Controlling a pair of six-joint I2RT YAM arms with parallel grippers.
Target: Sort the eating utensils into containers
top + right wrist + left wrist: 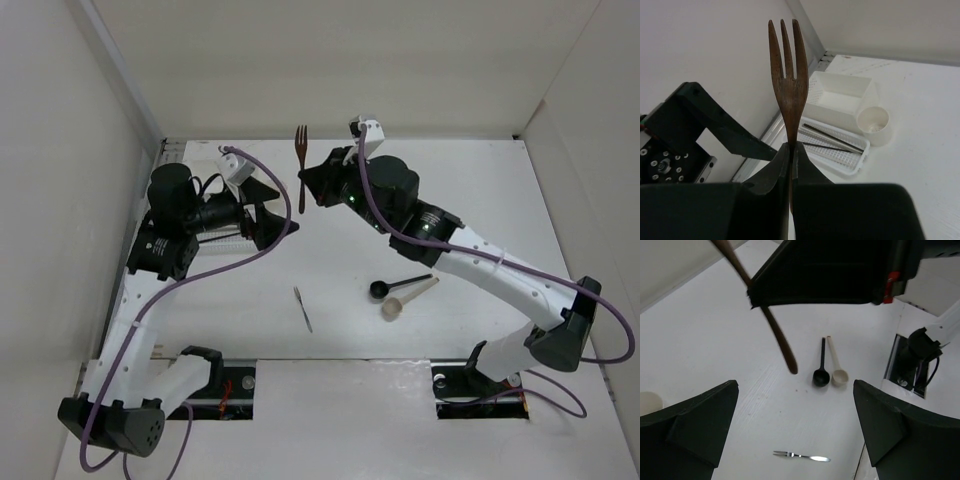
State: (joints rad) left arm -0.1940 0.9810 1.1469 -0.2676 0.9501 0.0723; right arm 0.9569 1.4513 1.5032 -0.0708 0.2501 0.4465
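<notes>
1. Plainly, the right end effector [791, 150] is clenched on the brown fork [787, 85]. It pinches the handle around its middle, tines upright, and the fork is clear of the tabletop [450, 200], upper middle in the top view.
2. The left end effector [795, 430] is released, jaws wide and grasping nothing. It stands just left of the fork in the top view, and the handle's tail hangs in the upper left of its own view.
3. The fork looks wooden, so I judge it light, stiff and not fragile, with a matt face unlikely to slip. A pinch across the flat faces near mid-handle should stop it swinging, while a hold near either end would let it pivot.
4. Centre right in the right wrist view sit the rectangular box [840, 97], the slotted tray [860, 155] holding chopsticks [832, 140], and the round cup [873, 120] just beside both.
5. The black spoon [398, 285] and beige spoon [405, 300] lie side by side, lower centre right in the top view, with the grey fork [303, 309] apart to their left. All three lie flat and thin, and I judge them best taken by the handle.
</notes>
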